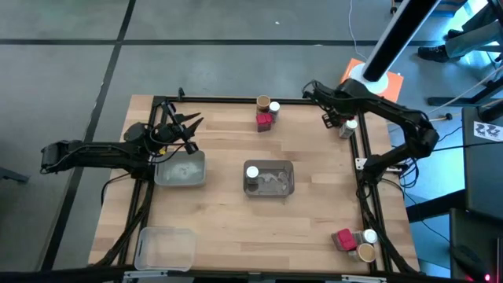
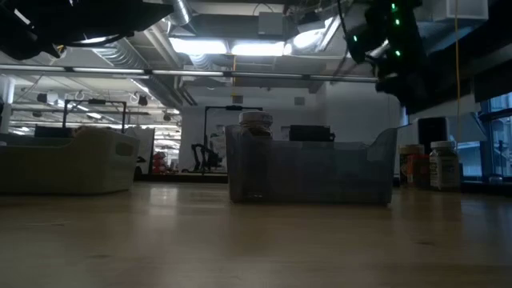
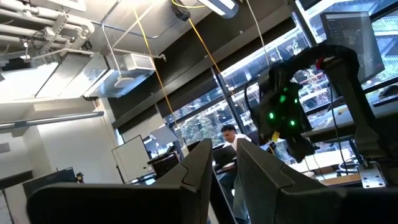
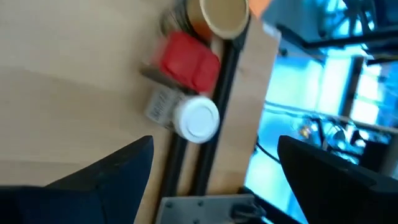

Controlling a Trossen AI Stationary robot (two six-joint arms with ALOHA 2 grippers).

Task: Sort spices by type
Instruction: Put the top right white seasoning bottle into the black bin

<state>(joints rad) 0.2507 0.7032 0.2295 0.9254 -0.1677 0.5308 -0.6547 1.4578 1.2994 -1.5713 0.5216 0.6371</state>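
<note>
Pale wood tabletop (image 1: 220, 216). Spices scattered: one white-lidded jar (image 1: 251, 173) in the middle clear tray (image 1: 284, 179), clusters at the far edge (image 1: 266, 114) and near right corner (image 1: 355, 242). Right gripper (image 1: 350, 115) fingers spread, empty; left gripper (image 1: 192, 126) fingers nearly clenched, empty.

No readable text, label or number on anything here.

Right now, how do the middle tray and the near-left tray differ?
The middle tray holds a white-lid jar at its left end; no jar shows in the near-left tray. The middle tray looks grey and sits at the table's centre; the near-left tray looks paler and sits at the near-left corner. Both are clear, rectangular plastic trays lying flat on the wood.
</note>
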